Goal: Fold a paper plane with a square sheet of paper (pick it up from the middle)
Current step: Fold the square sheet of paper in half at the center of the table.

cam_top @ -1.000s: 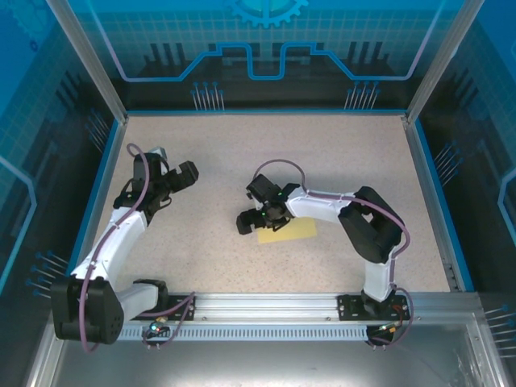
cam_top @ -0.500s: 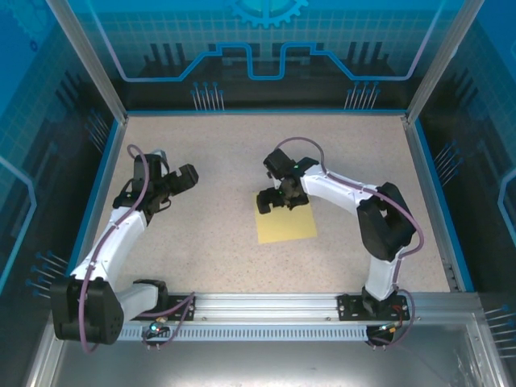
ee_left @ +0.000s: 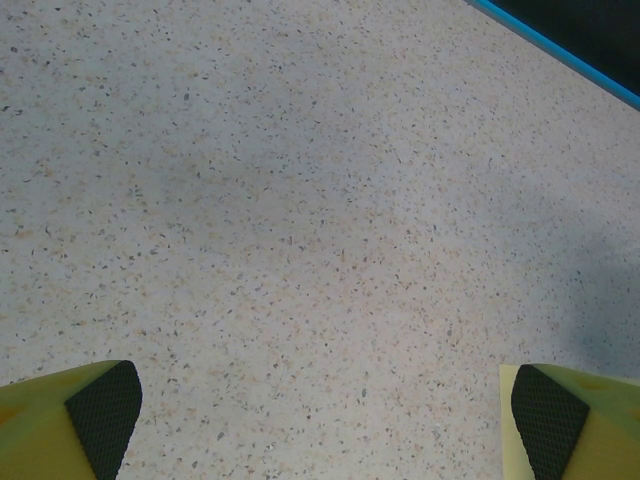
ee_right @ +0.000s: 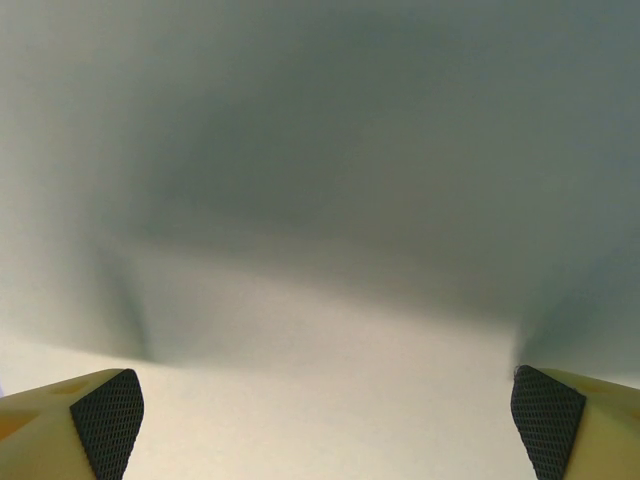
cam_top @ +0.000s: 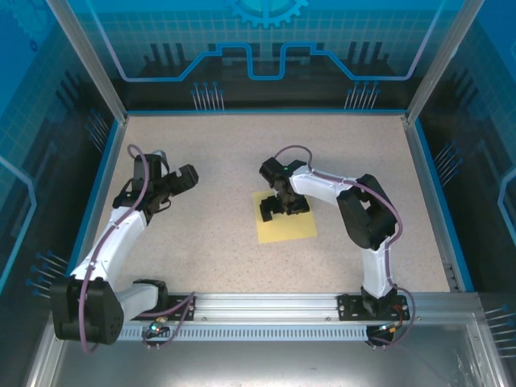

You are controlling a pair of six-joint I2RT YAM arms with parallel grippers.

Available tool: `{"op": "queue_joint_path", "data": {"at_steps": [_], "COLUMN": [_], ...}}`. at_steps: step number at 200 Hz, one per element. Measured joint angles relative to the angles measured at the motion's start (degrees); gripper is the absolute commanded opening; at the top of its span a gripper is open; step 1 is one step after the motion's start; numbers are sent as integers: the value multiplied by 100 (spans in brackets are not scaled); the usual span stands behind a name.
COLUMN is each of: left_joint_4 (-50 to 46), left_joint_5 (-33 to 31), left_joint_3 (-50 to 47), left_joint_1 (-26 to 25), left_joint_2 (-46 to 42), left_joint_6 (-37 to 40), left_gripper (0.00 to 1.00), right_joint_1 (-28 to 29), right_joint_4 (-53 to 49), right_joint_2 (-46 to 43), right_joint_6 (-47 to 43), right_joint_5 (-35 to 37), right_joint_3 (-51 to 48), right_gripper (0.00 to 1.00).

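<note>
1. The square sheet of paper [cam_top: 287, 230] lies flat on the speckled surface [cam_top: 218, 145], with no fold made in it yet.
2. Right pincer [cam_top: 283, 209]: released, jaws spread wide, pointing down directly over the sheet's far half. Contact with the sheet cannot be determined.
3. Left pincer [cam_top: 184, 176]: released, jaws wide, grasping nothing. It stands well apart from the sheet, to its left, above bare surface.

Top view bright, even, sharp. Right wrist: square sheet of paper [ee_right: 320, 400] blurred, heavily shadowed.
</note>
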Motion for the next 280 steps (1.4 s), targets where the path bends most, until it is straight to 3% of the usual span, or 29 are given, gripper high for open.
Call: {"op": "queue_joint_path", "data": {"at_steps": [53,168,198,236,280], "left_joint_4": [2,0,0,-9,-48], "left_joint_5": [4,4,46,155,551], "left_joint_3": [0,0,0,0,0], "left_joint_1": [2,2,0,0,-125], "left_joint_2": [-33,-33,-33,-33,-2], "left_joint_6": [-2,-2,-2,-111,-293], "left_gripper": [99,99,99,99,95], "right_joint_1": [13,26,22,22,7], "right_joint_4": [2,195,343,841,1580], "right_joint_2": [166,74,-35,-302,-1215], "right_joint_6": [107,160,131,219,387], "right_joint_5": [129,157,122,-317,-1054], "right_joint_3": [2,-162,-284,-577,-1104], "right_gripper": [99,86,70,40,38]}}
